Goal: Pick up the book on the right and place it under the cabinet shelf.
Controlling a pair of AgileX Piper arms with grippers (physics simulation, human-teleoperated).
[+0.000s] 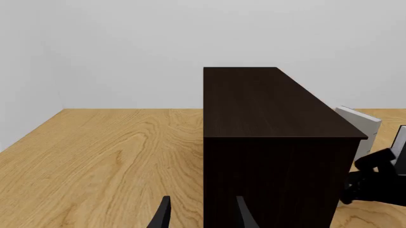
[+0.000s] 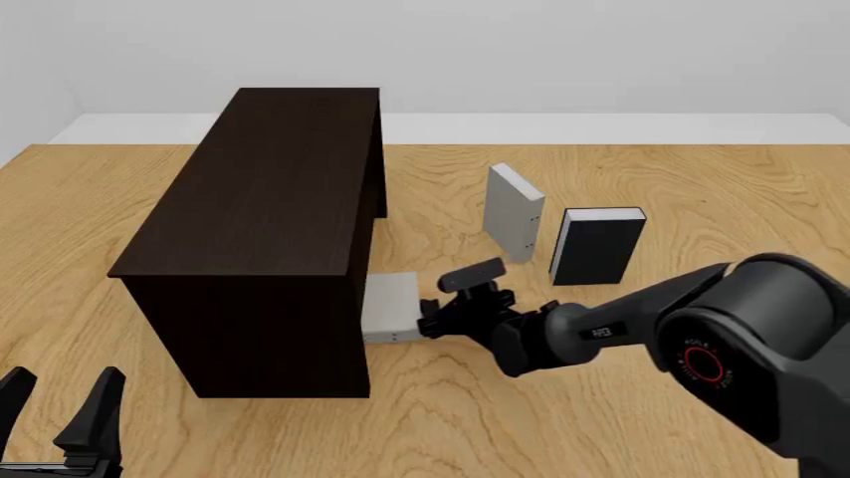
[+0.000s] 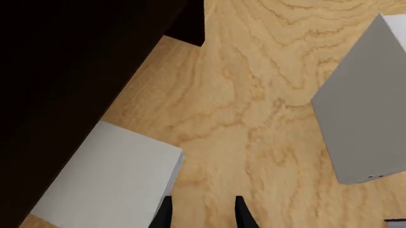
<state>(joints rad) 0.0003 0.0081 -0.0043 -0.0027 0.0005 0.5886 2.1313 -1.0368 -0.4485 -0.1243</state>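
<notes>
The light grey book [image 2: 390,306] lies flat on the table, its left part tucked under the recessed side of the dark cabinet shelf [image 2: 266,229]. In the right wrist view the book [image 3: 108,175] lies half under the cabinet's dark overhang [image 3: 70,71]. My right gripper [image 2: 429,321] is open and empty just to the right of the book's edge; bare wood shows between its fingertips [image 3: 201,213]. My left gripper [image 2: 60,408] is open and empty at the near left, in front of the cabinet [image 1: 273,142].
A second light grey book [image 2: 513,212] stands upright to the right of the cabinet; it also shows in the right wrist view [image 3: 362,109]. A black-covered book [image 2: 598,245] stands beside it. The wooden table [image 2: 743,199] ends at a white wall behind.
</notes>
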